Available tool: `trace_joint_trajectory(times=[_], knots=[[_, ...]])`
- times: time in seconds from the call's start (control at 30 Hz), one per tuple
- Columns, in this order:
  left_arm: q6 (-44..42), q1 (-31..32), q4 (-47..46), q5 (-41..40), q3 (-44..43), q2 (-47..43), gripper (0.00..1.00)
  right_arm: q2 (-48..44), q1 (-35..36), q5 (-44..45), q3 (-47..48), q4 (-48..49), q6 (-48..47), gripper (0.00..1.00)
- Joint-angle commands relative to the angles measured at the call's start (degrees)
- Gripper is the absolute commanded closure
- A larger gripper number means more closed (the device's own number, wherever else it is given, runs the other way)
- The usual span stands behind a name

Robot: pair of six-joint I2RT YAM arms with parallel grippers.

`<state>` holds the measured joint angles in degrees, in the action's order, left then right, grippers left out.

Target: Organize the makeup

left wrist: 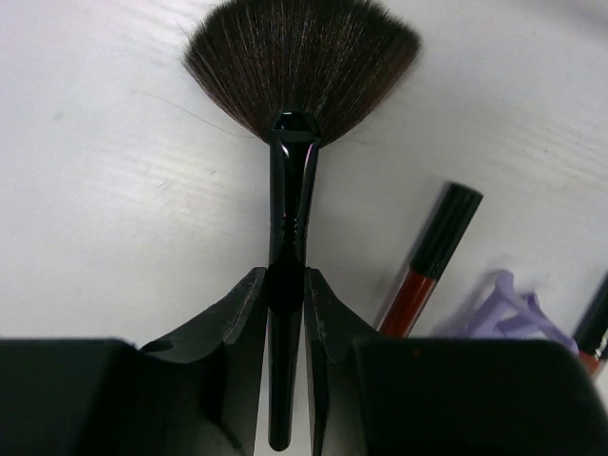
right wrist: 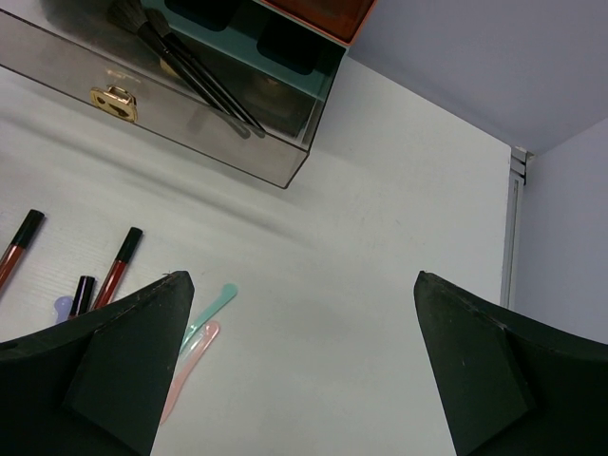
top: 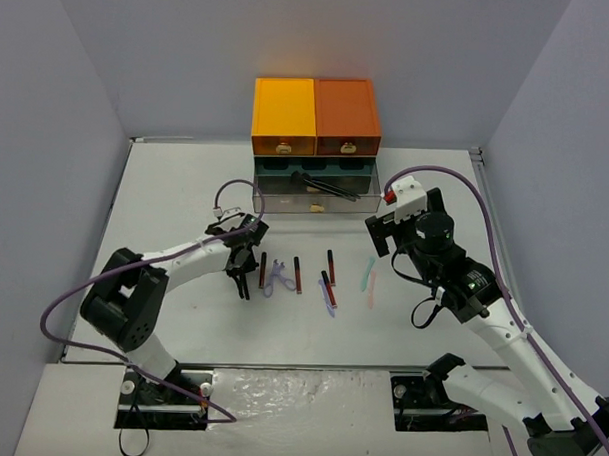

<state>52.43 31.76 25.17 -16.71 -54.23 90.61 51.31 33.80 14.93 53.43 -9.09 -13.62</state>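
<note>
My left gripper (left wrist: 285, 285) is shut on the handle of a black fan brush (left wrist: 302, 66), whose bristles spread flat on the white table ahead of the fingers. A red-black pencil (left wrist: 432, 256) and the purple curler (left wrist: 499, 309) lie just to its right. From above, the left gripper (top: 243, 271) sits at the left end of a row of makeup: pencils (top: 297, 275), curler (top: 277, 278), a purple stick (top: 329, 304), a mint stick (top: 367, 274) and a pink stick (top: 371, 288). My right gripper (right wrist: 299, 275) hangs open and empty above the table, right of the mint stick (right wrist: 211, 306).
The orange-and-dark drawer box (top: 314, 116) stands at the back centre. Its lower clear drawer (top: 320, 204) is pulled out, with black brushes (right wrist: 195, 71) lying in it. Grey walls close in the table on three sides.
</note>
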Motion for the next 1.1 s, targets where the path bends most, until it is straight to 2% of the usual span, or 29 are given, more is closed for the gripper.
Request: trace_joint_trajectory(times=[0.0,0.13,0.27,0.43,0.6,0.8,1.07], knots=[[3.87,-0.68,4.83,-3.48,-4.84,-16.45,1.00,0.26,-0.21,2.08,1.15,3.02,-0.68,0.00],[8.79,-0.38,4.15,-1.08,-9.31,-24.40,1.00,0.83,-0.31,1.97,1.88,3.02,-0.18,0.00],[15.12,-0.02,-9.40,3.51,-9.35,-25.96,1.00,1.61,-0.37,3.34,3.08,3.02,0.27,0.01],[23.96,2.18,-22.60,2.26,-11.91,-20.06,1.00,0.95,-0.40,3.81,4.60,3.02,0.97,0.01],[31.24,5.01,-28.15,-7.07,-17.20,-12.61,1.00,-1.07,-0.40,4.39,4.58,2.85,1.39,0.01],[35.82,7.38,-22.64,-16.29,-27.30,-3.85,1.00,-4.42,-0.49,4.34,4.16,1.97,2.77,0.01],[42.21,8.40,-19.81,-18.00,-32.69,5.43,0.99,-7.36,-0.49,5.63,3.35,-0.05,2.11,0.00]])
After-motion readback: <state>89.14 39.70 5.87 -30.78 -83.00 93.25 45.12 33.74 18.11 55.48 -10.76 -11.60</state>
